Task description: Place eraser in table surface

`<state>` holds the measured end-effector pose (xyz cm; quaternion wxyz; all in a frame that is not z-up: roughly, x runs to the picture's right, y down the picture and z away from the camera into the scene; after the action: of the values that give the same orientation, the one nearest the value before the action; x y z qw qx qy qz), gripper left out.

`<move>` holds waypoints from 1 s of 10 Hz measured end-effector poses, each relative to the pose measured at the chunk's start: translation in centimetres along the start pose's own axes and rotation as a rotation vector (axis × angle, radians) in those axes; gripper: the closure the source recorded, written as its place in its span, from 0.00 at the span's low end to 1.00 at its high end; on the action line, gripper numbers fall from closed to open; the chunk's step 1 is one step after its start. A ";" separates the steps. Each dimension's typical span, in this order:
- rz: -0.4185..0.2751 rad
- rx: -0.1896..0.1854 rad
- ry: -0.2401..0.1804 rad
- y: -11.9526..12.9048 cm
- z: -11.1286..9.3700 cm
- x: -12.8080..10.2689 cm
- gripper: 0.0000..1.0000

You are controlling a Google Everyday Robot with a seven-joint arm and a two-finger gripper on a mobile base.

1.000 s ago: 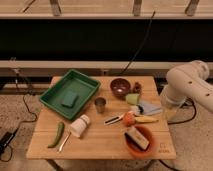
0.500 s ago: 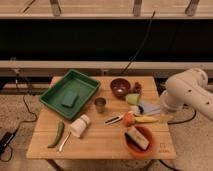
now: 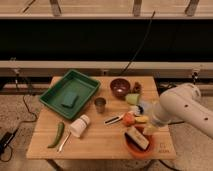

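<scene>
We see the eraser [image 3: 137, 138] lying inside the orange bowl [image 3: 144, 153], pale top up and set aslant. It is not on the bare wood of the surface [image 3: 100, 144]. The bowl stands near the surface's front right corner.

The pincer [image 3: 150, 130] sits at the low end of the white arm [image 3: 182, 111], above the bowl's back right rim. We cannot tell whether it is spread or pressed together, nor whether it touches the eraser.

Just behind the bowl lie a small orange fruit [image 3: 129, 120] and a yellow piece [image 3: 142, 119]. Behind the bowl and to its left lies a dark-handled utensil [image 3: 114, 119]. Left of the bowl a white cup [image 3: 79, 125] lies on its side. Further left is a green pepper [image 3: 57, 134]. Well behind and left of the bowl sits the green tray [image 3: 52, 100] with a teal sponge [image 3: 69, 99] in it. A metal cup [image 3: 100, 104] and a dark brown bowl [image 3: 120, 87] stand between the tray and the arm.
</scene>
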<state>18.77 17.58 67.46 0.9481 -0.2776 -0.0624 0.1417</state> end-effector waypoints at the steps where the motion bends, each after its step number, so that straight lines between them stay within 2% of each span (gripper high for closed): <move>1: 0.013 -0.016 -0.021 0.8 0.9 -0.6 0.35; 4: 0.065 -0.047 -0.049 1.8 3.7 -1.0 0.35; 7: 0.135 -0.069 -0.051 2.1 5.8 -1.0 0.35; 8: 0.177 -0.086 -0.051 2.2 6.7 -0.9 0.35; 10: 0.199 -0.107 -0.050 2.5 7.6 -1.2 0.35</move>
<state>15.51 23.05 72.40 0.9114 -0.3289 -0.0657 0.2383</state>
